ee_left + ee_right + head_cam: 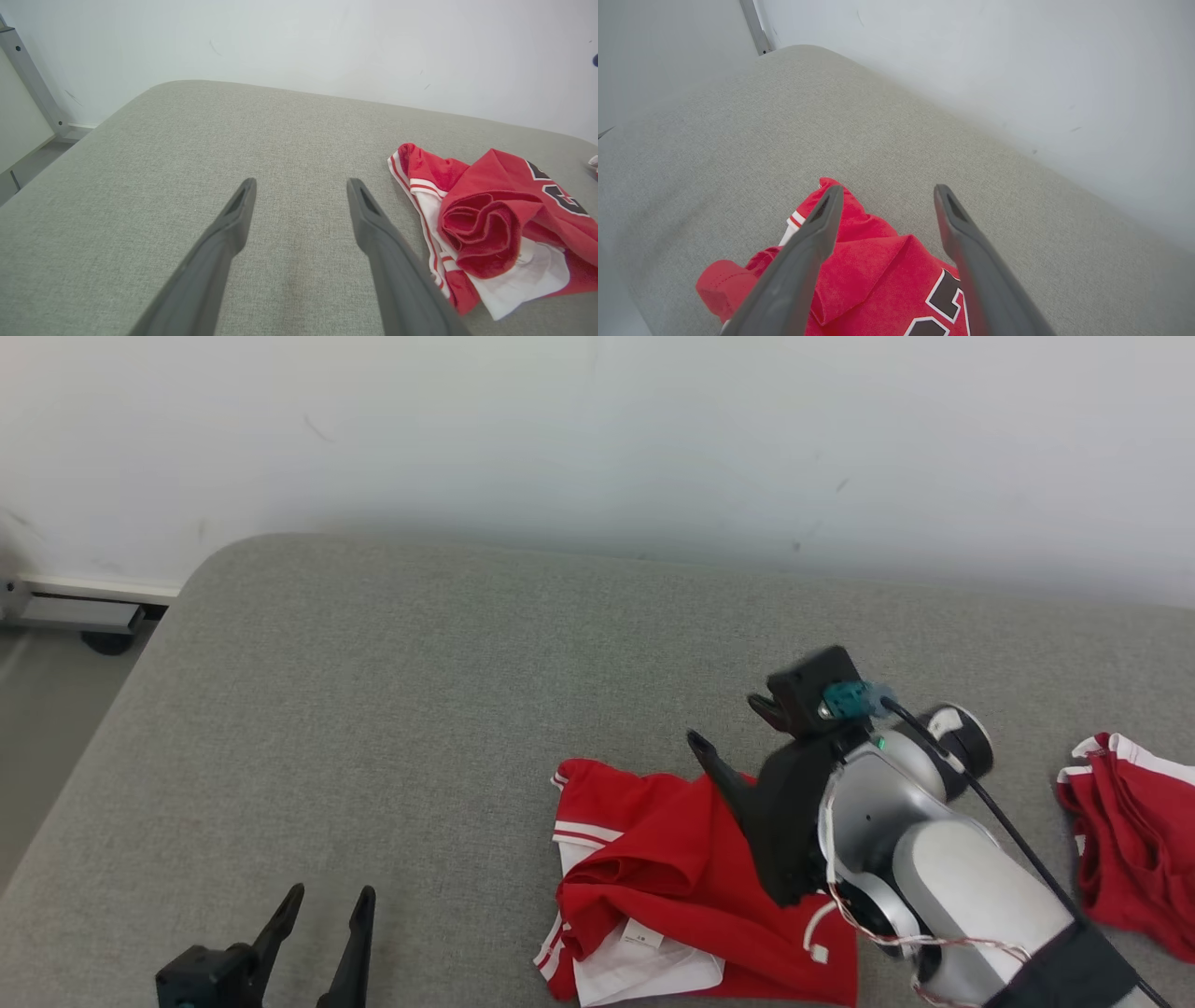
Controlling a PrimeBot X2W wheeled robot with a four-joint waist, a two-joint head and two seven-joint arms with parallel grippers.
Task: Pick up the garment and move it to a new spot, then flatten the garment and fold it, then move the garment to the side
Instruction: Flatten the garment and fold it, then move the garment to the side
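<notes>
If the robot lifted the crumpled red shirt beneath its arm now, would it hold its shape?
Probably not: the red shirt lies in soft folds and a rolled bunch, so it would likely drape. It looks thin, so probably light. Pushed, it would likely bunch up on the grey cushion.

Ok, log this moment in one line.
red jersey: crumpled on grey cushion | left pincer: open, empty | right pincer: open over jersey
</notes>
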